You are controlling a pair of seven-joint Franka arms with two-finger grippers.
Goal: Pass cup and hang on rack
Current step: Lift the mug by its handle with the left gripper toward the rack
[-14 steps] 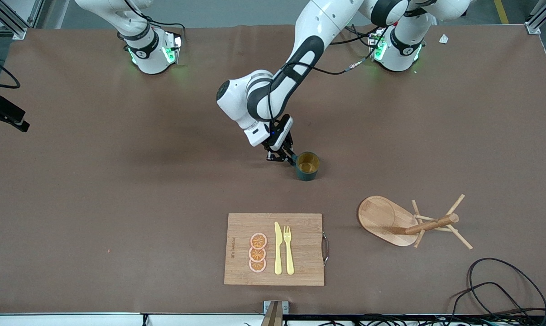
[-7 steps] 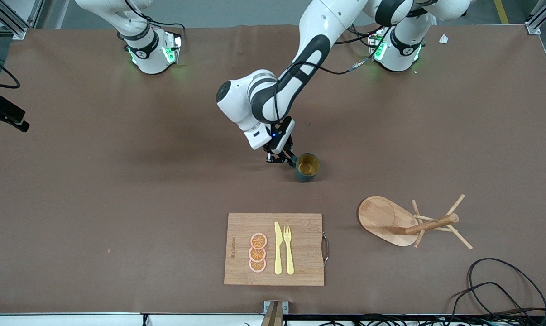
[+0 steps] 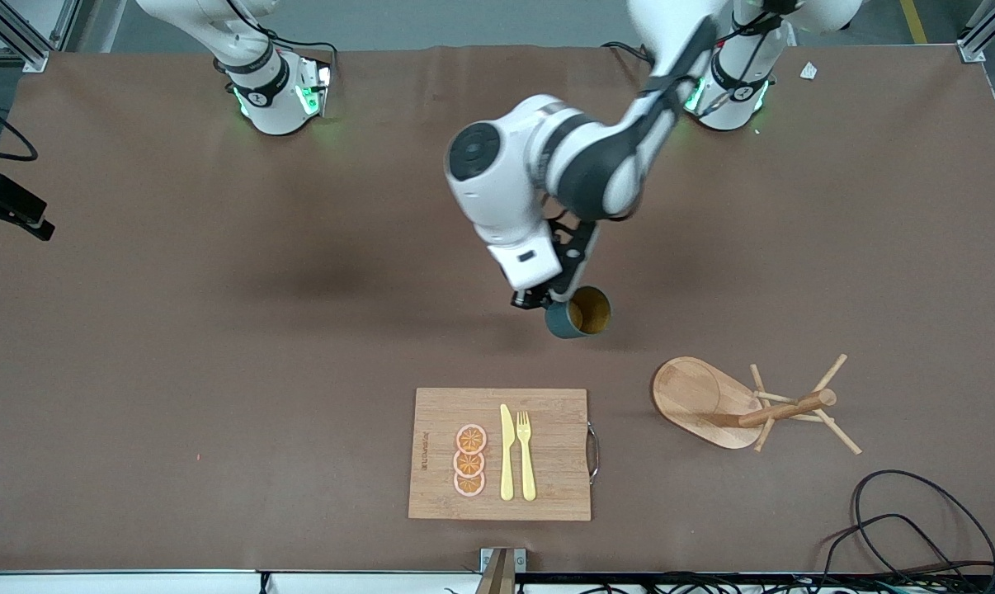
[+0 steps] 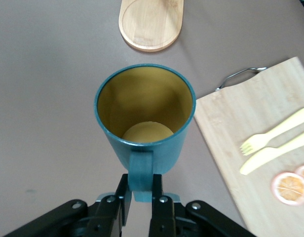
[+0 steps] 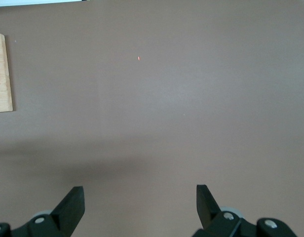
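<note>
The left pincer (image 4: 140,202) was clenched on the small handle of the cup (image 4: 144,118), a teal cylinder with a mustard inside, held tilted in the air over bare surface (image 3: 217,346) between the arms' bases and the rack (image 3: 745,404). The right pincer (image 5: 139,205) hung released over bare surface, waiting. With so narrow a grip the cup might swivel or slip during the carry, and its handle could miss the thin angled pegs of the light wooden rack, which stood beside the bamboo board (image 3: 547,437), toward the left arm's end.

1 cup (image 3: 581,314), 1 rack (image 3: 745,402), 1 board (image 3: 431,429), 3 orange slices (image 3: 469,460).
</note>
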